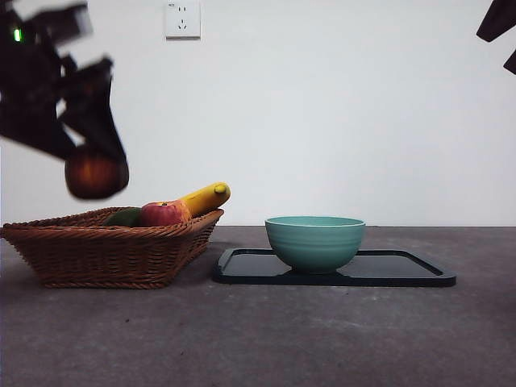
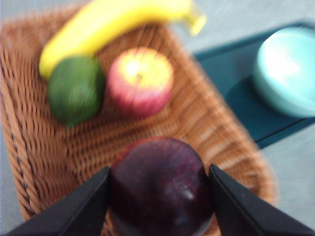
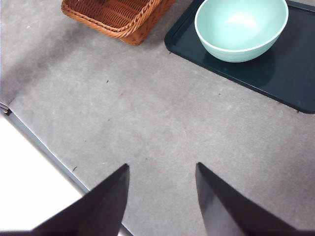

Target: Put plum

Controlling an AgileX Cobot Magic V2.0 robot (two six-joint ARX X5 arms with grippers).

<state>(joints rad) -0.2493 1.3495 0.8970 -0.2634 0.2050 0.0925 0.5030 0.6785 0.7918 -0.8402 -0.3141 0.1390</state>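
Note:
The dark maroon plum (image 2: 160, 189) is clamped between the two black jaws of my left gripper (image 2: 158, 184), which is shut on it. In the front view the plum (image 1: 96, 173) hangs in the air above the left part of the wicker basket (image 1: 113, 246), under the left gripper (image 1: 95, 161). My right gripper (image 3: 161, 169) stands open over bare grey table, holding nothing, and shows only as a dark tip at the front view's top right corner (image 1: 500, 28).
Inside the basket (image 2: 211, 128) lie a yellow banana (image 2: 108, 24), a red-and-yellow apple (image 2: 140, 81) and a green fruit (image 2: 75, 88). A teal bowl (image 1: 314, 240) stands on a dark tray (image 1: 403, 270) to the basket's right.

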